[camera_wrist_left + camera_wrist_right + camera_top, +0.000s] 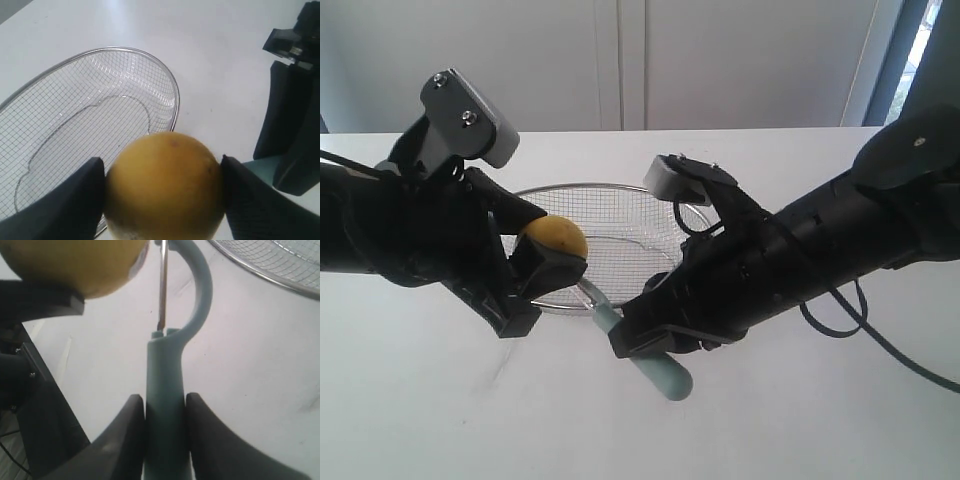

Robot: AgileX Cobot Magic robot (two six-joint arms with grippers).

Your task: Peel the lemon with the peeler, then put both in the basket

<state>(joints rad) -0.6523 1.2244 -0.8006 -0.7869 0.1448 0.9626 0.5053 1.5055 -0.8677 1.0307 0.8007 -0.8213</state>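
The yellow lemon (557,238) (165,187) (75,262) hangs above the table at the near-left rim of the basket, and my left gripper (542,262) (163,192) is shut on it, one pad on each side. The peeler (655,362) (167,390) has a pale teal handle clamped between the fingers of my right gripper (645,335) (165,432). Its silver blade (163,282) stands right beside the lemon's skin. The wire-mesh basket (665,195) (170,85) (260,270) lies on the white table behind both grippers.
The white table (800,420) stretches bare in front of the arms. A black cable (860,330) trails from the right arm over the table on the right. A wall with pale panels (620,60) stands behind the table.
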